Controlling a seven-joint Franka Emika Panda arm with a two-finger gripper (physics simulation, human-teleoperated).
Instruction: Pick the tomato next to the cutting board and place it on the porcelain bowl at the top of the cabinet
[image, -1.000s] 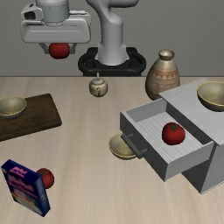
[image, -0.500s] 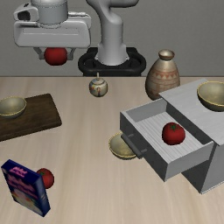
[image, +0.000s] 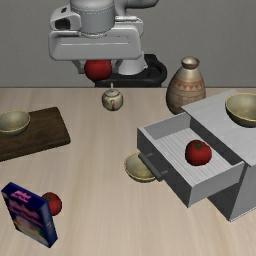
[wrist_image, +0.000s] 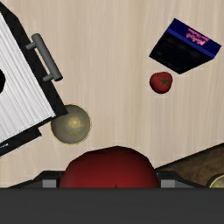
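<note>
Tomato (image: 97, 69) gripped in the claw (image: 97, 72), top partly hidden behind the claw's body.

Kitchen-style setup, simulator render, all laid out on one pale wooden tabletop (image: 90, 140) against a plain grey wall (image: 20, 40).

What marks it as a kitchen:
- dark cutting board (image: 45, 135) with a small bowl (image: 13, 123) on it
- grey cabinet (image: 235, 205), its drawer (image: 165, 170) pulled open
- porcelain bowl (image: 241, 109) on the cabinet top
- another bowl (image: 138, 168) just beside the drawer front
- brown ceramic jar (image: 186, 86) and a small round pot (image: 113, 99)
- food: printed box (image: 28, 212), drawer tomato (image: 198, 152), tomato by the box (image: 52, 204), held tomato (image: 97, 69) in my fingers
</note>
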